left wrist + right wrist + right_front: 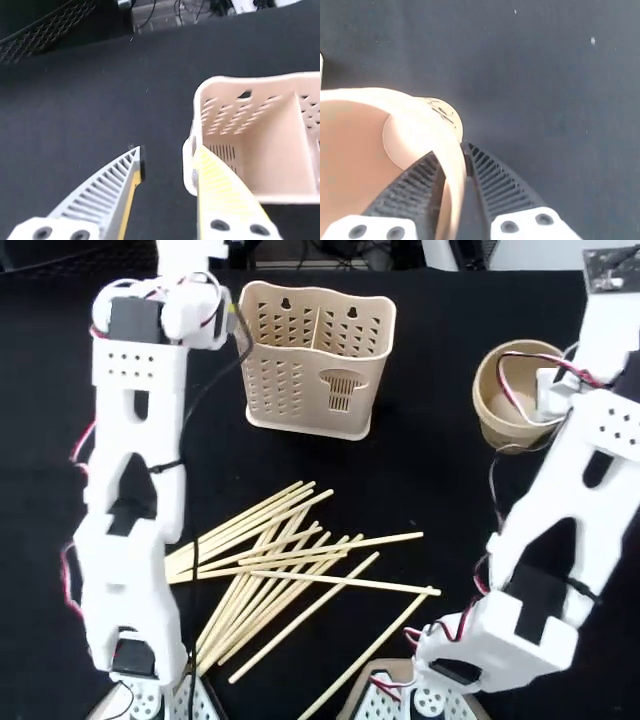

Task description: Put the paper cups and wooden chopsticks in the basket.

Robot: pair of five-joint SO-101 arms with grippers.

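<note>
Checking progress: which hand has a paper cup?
The right hand, clamped on the tan paper cup; the left hand hangs open beside the beige slotted plastic basket.

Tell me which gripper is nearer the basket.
Left. The left gripper hangs open right beside one end of the basket; the right gripper is farther off, its fingers pinching the wall of the paper cup.

No legible text, label, number or sign. Just a few dark marks (441, 111) on the outer wall of the paper cup (380, 145), close under its rim, too small and smeared to make out as letters or digits.
</note>
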